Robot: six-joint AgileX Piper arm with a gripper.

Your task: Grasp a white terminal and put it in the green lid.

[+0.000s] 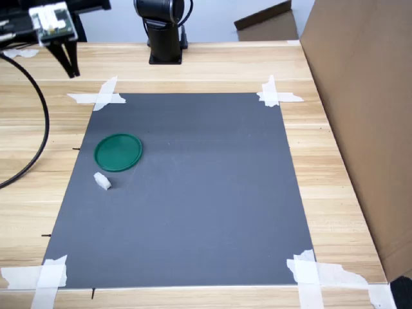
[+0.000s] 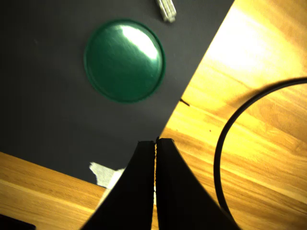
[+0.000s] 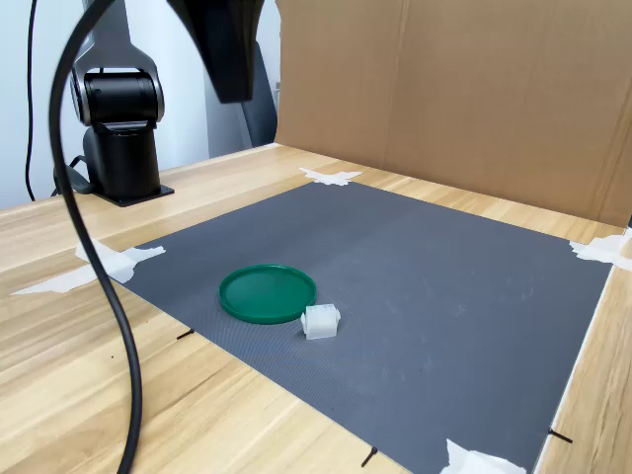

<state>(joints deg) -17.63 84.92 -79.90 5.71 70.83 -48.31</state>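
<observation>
- My gripper (image 2: 155, 158) is clenched with nothing in it; in the wrist view the two jaws meet with only a hairline seam between them.
- It hangs high over bare wood (image 1: 38, 129), off the mat (image 1: 193, 193), and I am moving, clear of both targets.
- The lid (image 2: 124, 60) lies flat on the mat, ahead of the jaws and well below them, open face up to receive the part.
- The terminal (image 2: 166, 9) sits just beyond the lid, close beside its rim but apart from it, not yet grasped.
- A black cable (image 2: 230, 129) loops over the wood beside the gripper; I'd watch it on descent.
</observation>
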